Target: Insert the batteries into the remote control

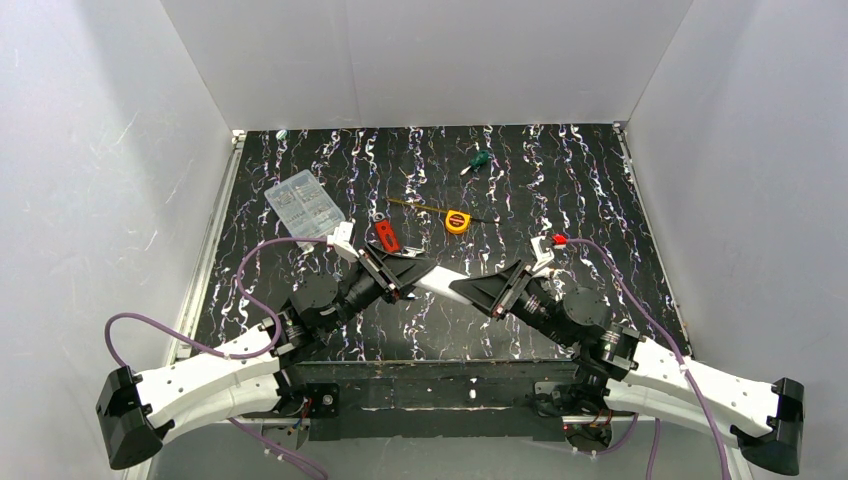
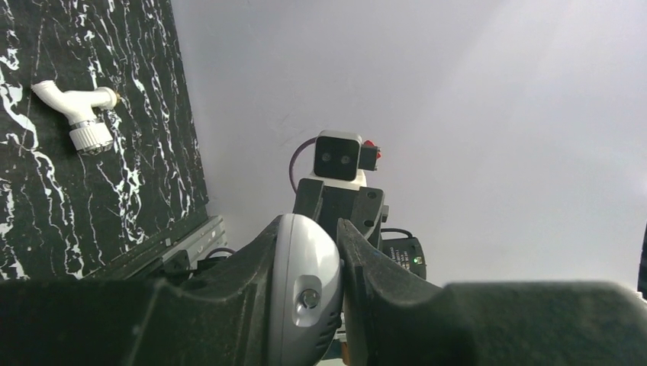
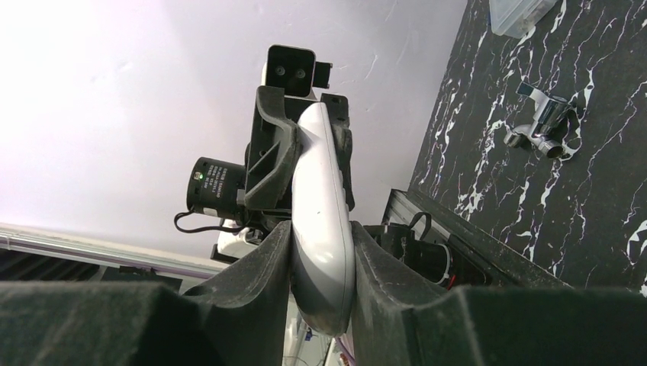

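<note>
The white oblong plastic remote control (image 1: 442,287) is off the surface, suspended between my two arms above the near-centre of the black, white-veined tabletop (image 1: 560,180). In the overhead view its long axis runs from upper left to lower right, with one end in each gripper.

My left gripper (image 1: 412,275) is clamped on the left end of the remote control. In the left wrist view both black fingers (image 2: 244,282) press against the rounded grey-white end, which carries a small round detail on its surface.

My right gripper (image 1: 482,293) is closed on the opposite end. In the right wrist view the black fingers (image 3: 267,259) touch the body on both sides with no gap visible, and the remote control extends away from the camera to the left gripper at its far end.

Items on the tabletop:

- A small red oblong tool (image 1: 387,236) lies just behind the left gripper.
- A round yellow tape measure (image 1: 457,221) lies beyond it, with a thin yellowish strip running out to its left.
- A clear plastic compartment box (image 1: 305,205) sits towards the far left.
- A green-handled screwdriver (image 1: 476,160) lies near the back edge.
- A white angled plastic pipe fitting (image 2: 76,114) shows in the left wrist view.
- A chrome metal fitting (image 3: 545,118) shows in the right wrist view.

Plain white walls (image 1: 420,60) enclose the table on three sides.
</note>
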`<act>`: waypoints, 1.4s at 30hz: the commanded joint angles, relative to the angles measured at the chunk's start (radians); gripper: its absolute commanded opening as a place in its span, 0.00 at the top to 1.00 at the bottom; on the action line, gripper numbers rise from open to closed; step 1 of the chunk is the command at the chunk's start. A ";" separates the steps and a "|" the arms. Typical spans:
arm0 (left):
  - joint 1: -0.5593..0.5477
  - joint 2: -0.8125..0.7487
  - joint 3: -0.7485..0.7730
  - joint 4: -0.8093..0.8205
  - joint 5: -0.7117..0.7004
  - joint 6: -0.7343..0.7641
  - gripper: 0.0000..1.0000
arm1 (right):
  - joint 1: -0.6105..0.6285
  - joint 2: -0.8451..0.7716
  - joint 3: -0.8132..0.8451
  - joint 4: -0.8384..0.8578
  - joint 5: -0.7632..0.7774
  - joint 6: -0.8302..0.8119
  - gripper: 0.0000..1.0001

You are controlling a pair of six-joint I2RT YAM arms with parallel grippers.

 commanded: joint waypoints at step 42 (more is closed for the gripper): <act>-0.003 -0.201 0.338 -1.269 -0.039 0.377 0.02 | -0.065 0.644 0.850 -1.300 0.763 -0.986 0.99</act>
